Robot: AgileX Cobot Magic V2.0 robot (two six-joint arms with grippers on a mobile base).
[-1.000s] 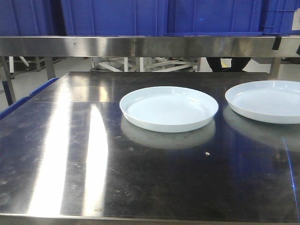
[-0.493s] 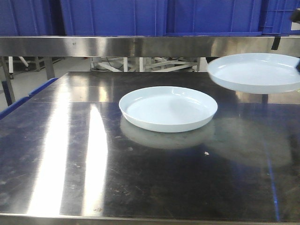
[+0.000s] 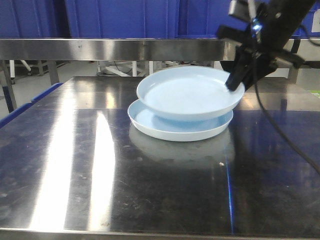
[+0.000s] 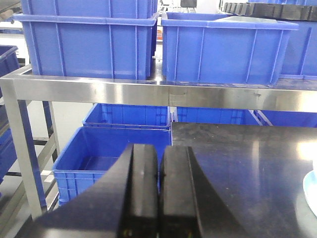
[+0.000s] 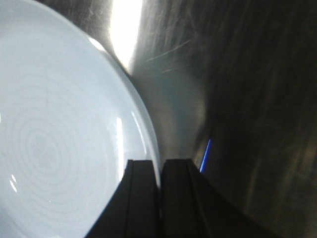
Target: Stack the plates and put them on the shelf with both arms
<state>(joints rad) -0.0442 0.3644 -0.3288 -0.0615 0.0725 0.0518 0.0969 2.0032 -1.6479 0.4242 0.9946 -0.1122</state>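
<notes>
One pale plate (image 3: 175,134) lies flat on the dark steel tabletop (image 3: 100,175). Just above it hangs the second plate (image 3: 187,92), slightly tilted and overlapping it. My right gripper (image 3: 235,82) comes in from the upper right and is shut on this plate's right rim. In the right wrist view the gripper (image 5: 160,166) pinches the rim of the plate (image 5: 59,144). My left gripper (image 4: 159,148) is shut with nothing in it, off the table's left side, facing the shelf (image 4: 148,94). A plate edge (image 4: 313,193) shows at the far right of that view.
The shelf's steel front rail (image 3: 110,49) runs across behind the table, with blue bins (image 3: 125,17) on top. More blue bins (image 4: 99,163) sit low to the left of the table. A black cable (image 3: 280,130) trails from the right arm over the table.
The right-hand plate has risen off the table and travelled left, now hanging over the middle plate. The right arm has come into the front view with it.
</notes>
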